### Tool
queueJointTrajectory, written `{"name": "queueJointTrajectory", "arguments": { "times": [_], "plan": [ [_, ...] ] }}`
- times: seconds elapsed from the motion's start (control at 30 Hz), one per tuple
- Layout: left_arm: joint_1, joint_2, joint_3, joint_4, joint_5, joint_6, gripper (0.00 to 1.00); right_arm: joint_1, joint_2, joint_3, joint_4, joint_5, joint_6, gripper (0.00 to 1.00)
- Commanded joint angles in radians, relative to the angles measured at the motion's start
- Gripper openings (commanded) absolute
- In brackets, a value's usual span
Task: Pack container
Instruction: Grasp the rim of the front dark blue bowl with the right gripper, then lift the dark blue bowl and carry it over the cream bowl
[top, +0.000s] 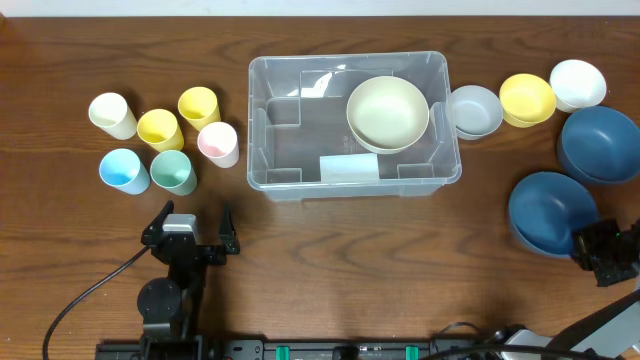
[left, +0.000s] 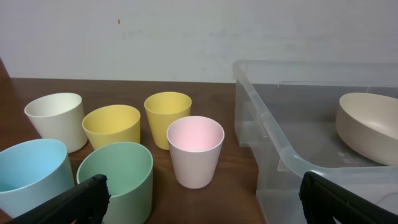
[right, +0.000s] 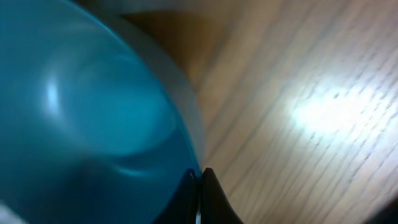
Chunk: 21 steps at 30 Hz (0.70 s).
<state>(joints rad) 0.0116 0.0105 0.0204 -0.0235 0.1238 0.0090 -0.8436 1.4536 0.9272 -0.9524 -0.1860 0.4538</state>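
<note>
Nearest, the left hand (top: 194, 222) is held with its fingers wide apart and empty, just short of the 6 cups (top: 160, 128). The right hand (right: 199, 182) is clamped on the rim of the near dark blue bowl (top: 550, 210). Beyond, mid-table, the container (top: 300, 150) is seen holding only 1 cream bowl (top: 388, 112), so most packing is judged undone. The wooden table (top: 350, 270) is backed by a plain pale wall (left: 186, 31)

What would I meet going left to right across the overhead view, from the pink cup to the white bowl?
pink cup → container, with the cream bowl inside toward its right → grey bowl → yellow bowl → white bowl
</note>
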Motion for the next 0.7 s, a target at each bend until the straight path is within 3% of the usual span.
{"name": "queueJointTrajectory", "arguments": {
  "times": [0.0, 0.17, 0.37, 0.47, 0.67],
  "plan": [
    [0.005, -0.004, -0.016, -0.036, 0.014, 0.017, 0.98, 0.024, -0.046, 0.115, -0.039, -0.055, -0.055, 0.01],
    [0.005, -0.004, -0.016, -0.036, 0.014, 0.017, 0.98, 0.035, -0.122, 0.267, -0.133, -0.079, -0.082, 0.01],
    [0.005, -0.004, -0.016, -0.036, 0.014, 0.017, 0.98, 0.088, -0.186, 0.392, -0.178, -0.386, -0.200, 0.01],
    [0.005, -0.004, -0.016, -0.036, 0.014, 0.017, 0.98, 0.168, -0.216, 0.406, -0.163, -0.481, -0.224, 0.01],
    [0.005, -0.004, -0.016, -0.036, 0.014, 0.017, 0.98, 0.446, -0.246, 0.406, -0.043, -0.470, -0.202, 0.01]
  ]
}}
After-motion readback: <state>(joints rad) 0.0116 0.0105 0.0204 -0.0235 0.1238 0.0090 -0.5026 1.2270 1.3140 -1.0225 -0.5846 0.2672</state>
